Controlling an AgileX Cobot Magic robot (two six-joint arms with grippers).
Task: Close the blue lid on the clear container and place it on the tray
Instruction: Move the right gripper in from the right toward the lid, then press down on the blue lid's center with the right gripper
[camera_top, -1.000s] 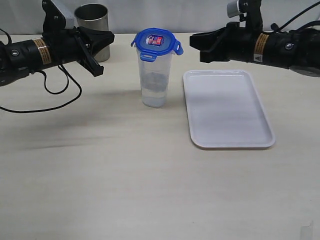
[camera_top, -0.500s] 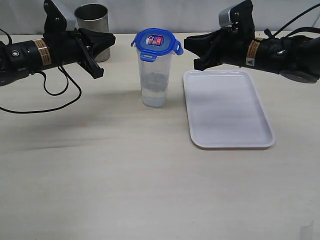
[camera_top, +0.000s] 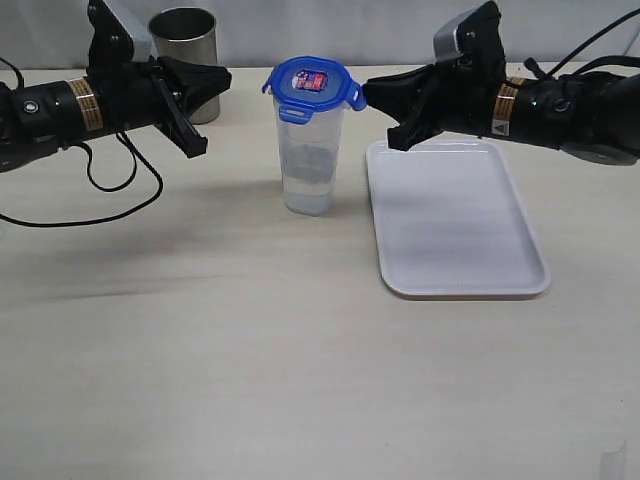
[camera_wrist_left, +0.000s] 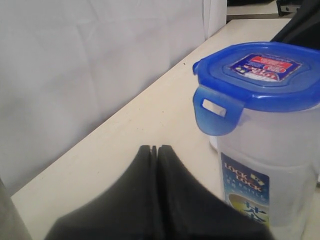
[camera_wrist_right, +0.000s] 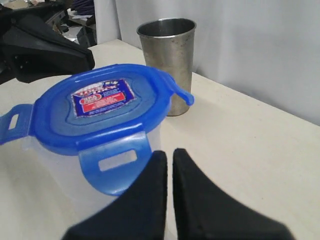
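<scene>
The clear container (camera_top: 308, 160) stands upright on the table just beside the tray (camera_top: 520, 282), off its long edge and not yet on it. The blue lid (camera_top: 312, 82) sits across its mouth. The lid's flaps (camera_wrist_right: 114, 162) flare outward rather than hugging the rim, so it looks unlatched. The container is thin translucent plastic, tall and slightly tapered, with a printed label on its wall. It probably weighs little, flexes under a hard squeeze, tips easily and offers a slick surface. A hold around its mid-wall seems safest for carrying, and the stiff, glossy flaps need pressing down one by one. The tray is smooth white plastic with rounded corners and a low rim. The right gripper (camera_top: 372, 92) hovers over the tray's far corner nearest the container, its jaws drawn nearly together with only a thin slit between them. The left gripper (camera_top: 222, 76) hangs on the side of the container away from the tray, its jaws pressed together on nothing. A dull steel cup (camera_top: 185, 40) stands farther from the tray still.
</scene>
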